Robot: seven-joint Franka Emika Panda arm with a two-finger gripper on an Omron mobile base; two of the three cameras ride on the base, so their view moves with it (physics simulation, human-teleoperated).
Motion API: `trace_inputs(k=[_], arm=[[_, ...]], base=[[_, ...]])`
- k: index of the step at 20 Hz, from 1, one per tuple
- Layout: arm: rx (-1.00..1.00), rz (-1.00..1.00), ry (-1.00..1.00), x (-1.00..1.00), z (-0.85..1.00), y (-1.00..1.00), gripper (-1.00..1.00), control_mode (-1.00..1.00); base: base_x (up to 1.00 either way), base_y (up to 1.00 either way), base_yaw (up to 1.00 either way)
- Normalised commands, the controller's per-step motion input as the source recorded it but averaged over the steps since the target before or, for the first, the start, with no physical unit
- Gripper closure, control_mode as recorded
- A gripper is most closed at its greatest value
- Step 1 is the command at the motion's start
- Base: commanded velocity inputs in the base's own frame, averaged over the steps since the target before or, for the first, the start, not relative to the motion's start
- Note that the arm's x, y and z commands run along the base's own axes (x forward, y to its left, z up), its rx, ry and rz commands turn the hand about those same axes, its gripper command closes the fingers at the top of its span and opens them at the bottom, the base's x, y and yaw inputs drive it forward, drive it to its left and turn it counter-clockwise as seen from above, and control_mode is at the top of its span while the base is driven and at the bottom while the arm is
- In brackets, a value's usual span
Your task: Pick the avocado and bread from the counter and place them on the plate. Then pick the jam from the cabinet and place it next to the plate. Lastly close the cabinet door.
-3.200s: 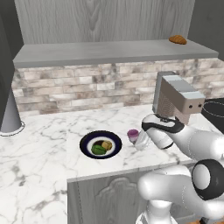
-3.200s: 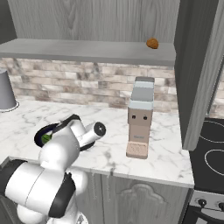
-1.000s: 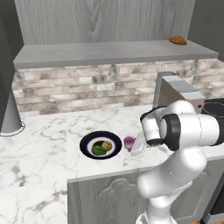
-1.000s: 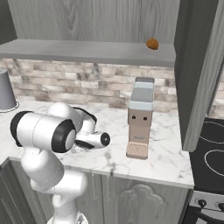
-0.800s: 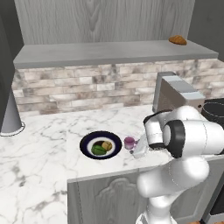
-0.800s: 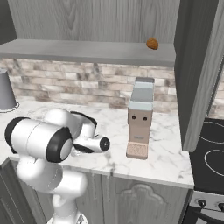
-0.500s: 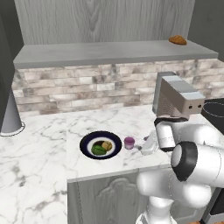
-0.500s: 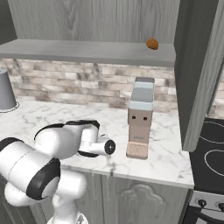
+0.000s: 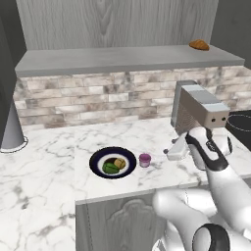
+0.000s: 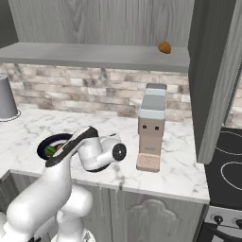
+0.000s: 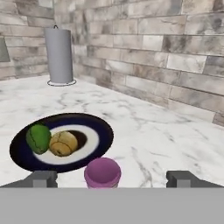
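The plate (image 9: 97,156) lies on the counter (image 9: 54,176) with the avocado (image 9: 110,167) and the bread (image 9: 119,163) side by side on it. The jam (image 9: 144,160) stands upright on the marble just right of the plate, touching nothing else. My gripper (image 9: 167,153) hovers a short way right of the jar, open and empty. In the hand view its fingertips (image 11: 41,178) stand wide either side of the jam (image 11: 103,172), with the avocado (image 11: 38,138) and bread (image 11: 64,143) beyond. The cabinet (image 9: 122,59) above is open; its door (image 10: 215,80) stands out at the right.
A croissant-shaped piece (image 9: 199,45) lies on the cabinet shelf at the right. A boxy coffee machine (image 9: 198,110) stands just behind my hand. A grey cylinder (image 9: 12,132) stands at the far left of the counter. A stove (image 10: 227,156) sits to the right.
My gripper has opened off the jam and drawn back to the right. The jar stays standing beside the plate.
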Motion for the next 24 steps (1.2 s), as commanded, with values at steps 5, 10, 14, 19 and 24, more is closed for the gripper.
trace_inputs(k=[5, 10, 14, 19, 24], arm=[[-0.01, -0.36, 0.00, -0.51, 0.77, 0.54, -1.00, -1.00], [-0.11, -0.31, 0.00, -0.34, 0.77, 0.65, -1.00, -1.00], [-0.25, -0.19, 0.02, -0.28, 0.52, 0.69, -1.00, -1.00], [-0.36, -0.07, 0.01, -0.25, 0.08, 0.61, -1.00, -1.00], [-0.26, -0.01, -0.02, -0.37, -0.15, 0.18, -1.00, -1.00]], base=[[0.00, 0.00, 0.00], [0.00, 0.00, 0.00], [0.00, 0.00, 0.00], [0.00, 0.00, 0.00], [0.00, 0.00, 0.00]])
